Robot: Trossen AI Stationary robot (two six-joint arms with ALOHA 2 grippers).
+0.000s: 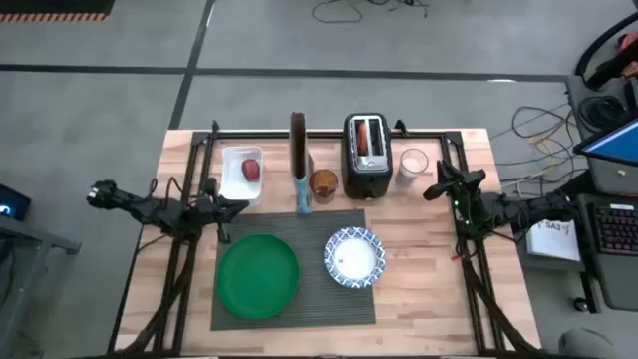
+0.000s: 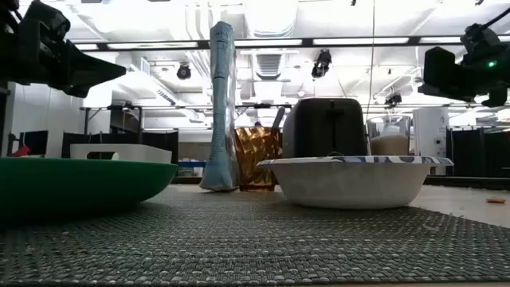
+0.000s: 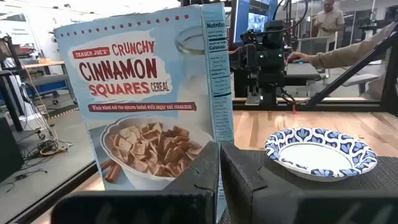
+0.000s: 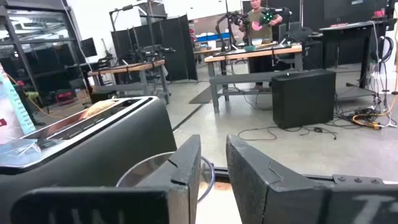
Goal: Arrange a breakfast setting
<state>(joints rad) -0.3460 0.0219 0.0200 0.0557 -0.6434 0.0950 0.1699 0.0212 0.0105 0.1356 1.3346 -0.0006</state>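
A dark grey ribbed placemat [image 1: 299, 294] lies at the table's near middle. On it rest a green plate [image 1: 257, 276] and a blue-and-white bowl [image 1: 354, 257], which also shows in the left wrist view [image 3: 320, 152]. The cereal box [image 1: 301, 165] stands upright behind the mat, close before my left gripper [image 3: 220, 152]. The red fruit [image 1: 251, 171] lies in a white tray [image 1: 239, 184]. A bagel [image 1: 370, 143] sits in the black toaster [image 1: 367, 165]. My left gripper [image 1: 237, 206] is shut and empty, above the mat's far left corner. My right gripper [image 1: 431, 191] is slightly open and empty, right of the toaster. I see no spoon plainly.
An amber glass [image 1: 324, 184] stands between the cereal box and the toaster. A clear glass with pale contents [image 1: 413, 162] stands right of the toaster, just before my right gripper. People show at benches in the room behind. Bare wood lies right of the mat [image 1: 419, 279].
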